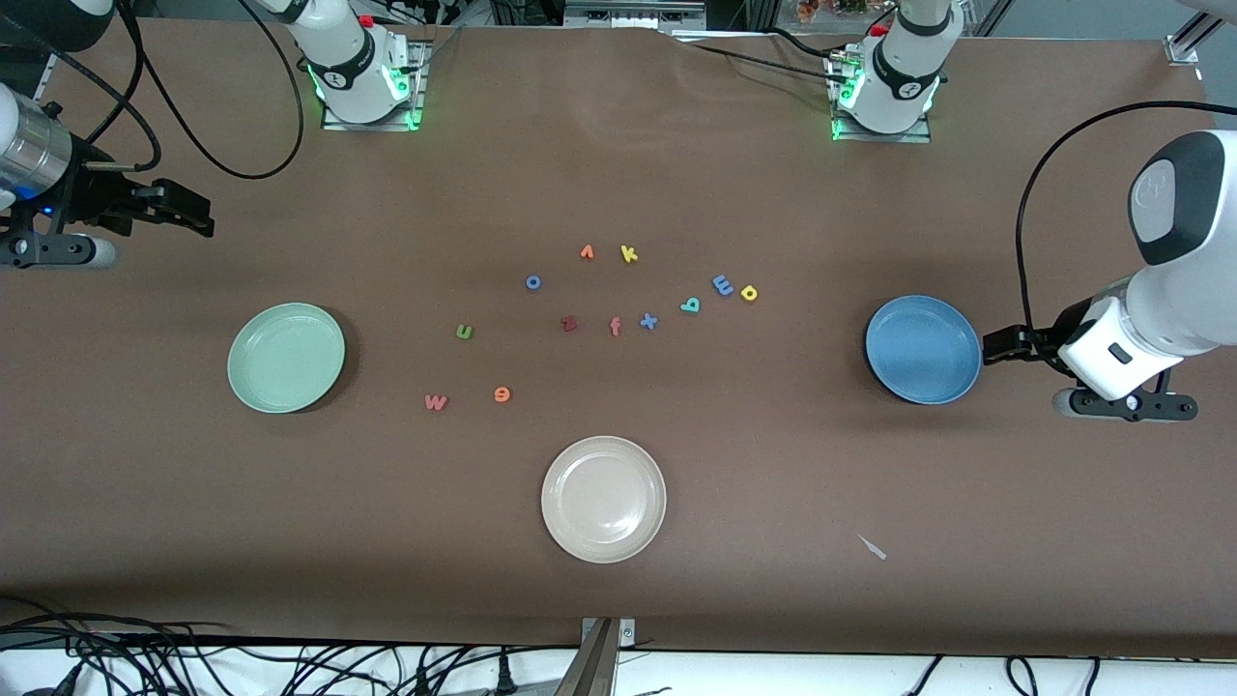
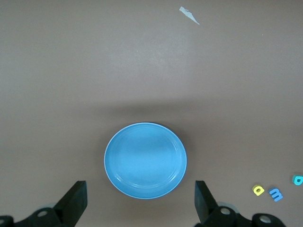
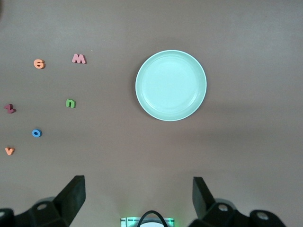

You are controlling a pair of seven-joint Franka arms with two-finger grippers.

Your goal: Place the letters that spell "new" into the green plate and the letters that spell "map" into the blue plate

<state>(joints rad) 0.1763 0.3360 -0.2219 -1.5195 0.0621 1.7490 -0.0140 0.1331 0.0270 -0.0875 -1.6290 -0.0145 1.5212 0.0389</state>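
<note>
Light: I read it as even, overhead and diffuse across the brown table (image 1: pixel 773 541).
Shadows: soft dark crescents hug the green plate (image 1: pixel 286 358) and blue plate (image 1: pixel 923 349); a faint band lies on the table beside the blue plate in the left wrist view.
Glare: mild sheen on the cream plate (image 1: pixel 604 499).
Focus: the foam letters look soft from the front.

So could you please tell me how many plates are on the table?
3. The green plate sits toward the right arm's end, the blue plate toward the left arm's end, and the cream-white plate lies between them, nearest the front camera. None appears hidden.
</note>
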